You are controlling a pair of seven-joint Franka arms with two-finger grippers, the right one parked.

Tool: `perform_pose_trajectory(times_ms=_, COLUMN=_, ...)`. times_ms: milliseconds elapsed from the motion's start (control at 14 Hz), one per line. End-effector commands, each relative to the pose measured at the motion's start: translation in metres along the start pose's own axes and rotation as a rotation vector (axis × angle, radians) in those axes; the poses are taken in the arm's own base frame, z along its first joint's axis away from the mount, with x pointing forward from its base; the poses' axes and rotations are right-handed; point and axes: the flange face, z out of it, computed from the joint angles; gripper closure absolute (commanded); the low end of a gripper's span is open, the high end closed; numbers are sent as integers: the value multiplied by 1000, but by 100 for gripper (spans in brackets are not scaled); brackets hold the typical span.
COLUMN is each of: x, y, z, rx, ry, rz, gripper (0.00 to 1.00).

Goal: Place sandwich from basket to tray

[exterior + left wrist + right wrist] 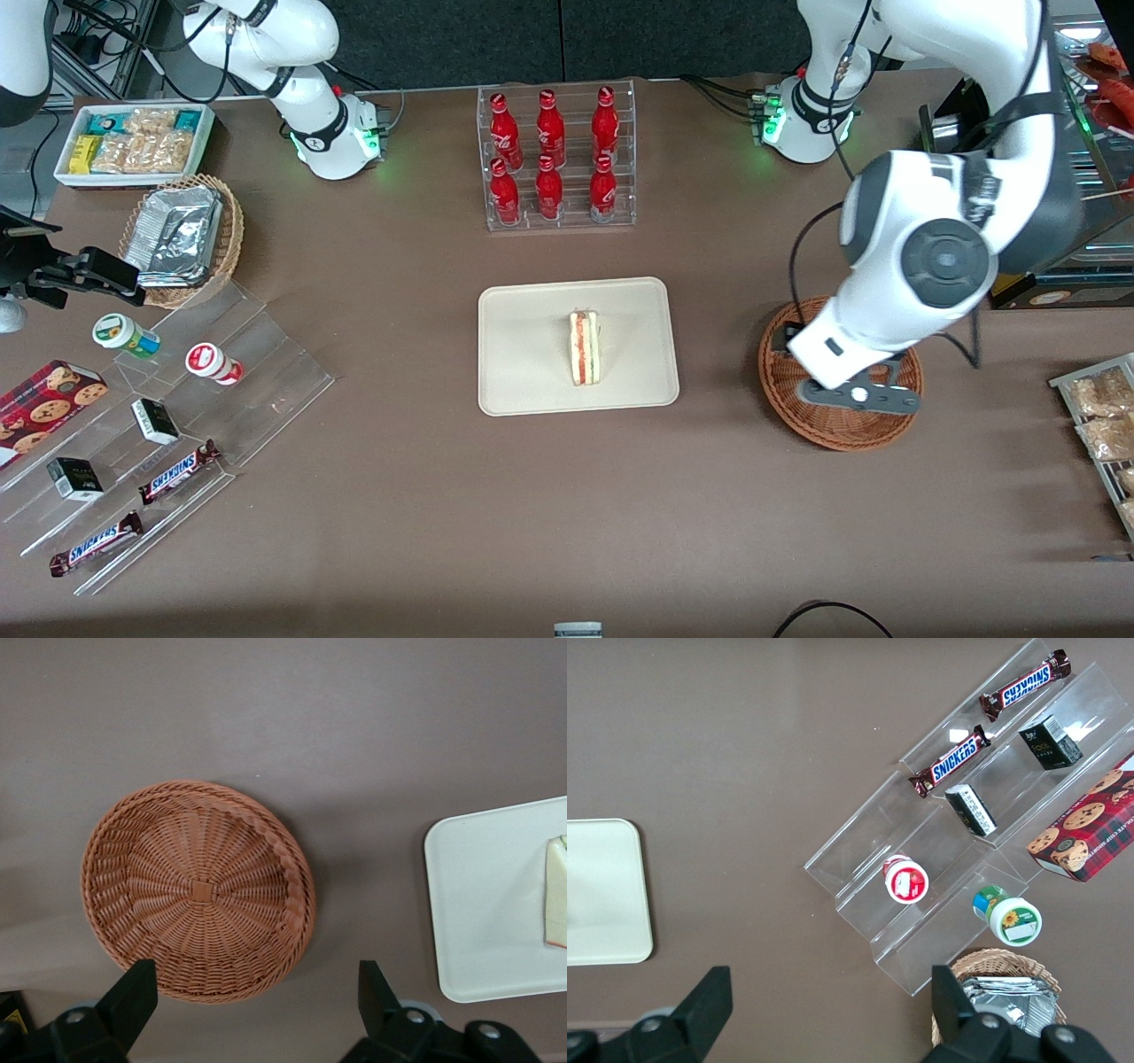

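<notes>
Spread wide and holding nothing, gripper (pixel 257 1001) hovers over basket (pixel 198 890) — pale sandwich (pixel 585 347), red-green edge, on tray (pixel 523 354).

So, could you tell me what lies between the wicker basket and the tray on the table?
Nothing: in the left wrist view only bare brown tabletop separates the empty basket from the tray, which holds the sandwich. The open gripper hovers above the basket.

Brown table (pixel 425 496) carries: cream tray (pixel 532 372) mid-table; reddish wicker basket (pixel 784 390) toward working arm's end, with the gripper (pixel 257 992) above it, fingers apart; acrylic bottle rack (pixel 560 159); stepped acrylic display (pixel 266 354) and tan foil-tray basket (pixel 230 239) toward parked arm's end.
</notes>
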Motion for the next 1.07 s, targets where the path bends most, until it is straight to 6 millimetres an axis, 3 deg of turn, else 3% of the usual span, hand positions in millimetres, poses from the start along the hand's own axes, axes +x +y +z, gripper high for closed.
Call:
perform_pose_trajectory(times_ms=0, x=-9, y=1, z=-4, rx=-24, ry=-13, rz=9, gripper=0)
perform_pose_trajectory(times_ms=286, x=-18, y=-9, z=-18, rx=-44, ry=-1, rz=-4, gripper=0)
perform_pose_trajectory(times_ms=357, x=-22, y=-38, z=-22, rx=-65, ry=7, rz=-41, gripper=0)
perform_pose_trajectory(times_ms=429, x=-24, y=-54, z=-23, rx=-93, ry=4, rz=-52, gripper=0)
perform_pose_trajectory(times_ms=643, x=-35, y=-65, z=-39, rx=-124, ry=0, rz=-51, gripper=0)
perform_pose_trajectory(times_ms=714, x=-41, y=-82, z=-46, rx=-140, ry=-2, rz=-71, gripper=0)
perform_pose_trajectory(times_ms=1000, x=-74, y=-117, z=-78, rx=-153, ry=-34, rz=-99, gripper=0)
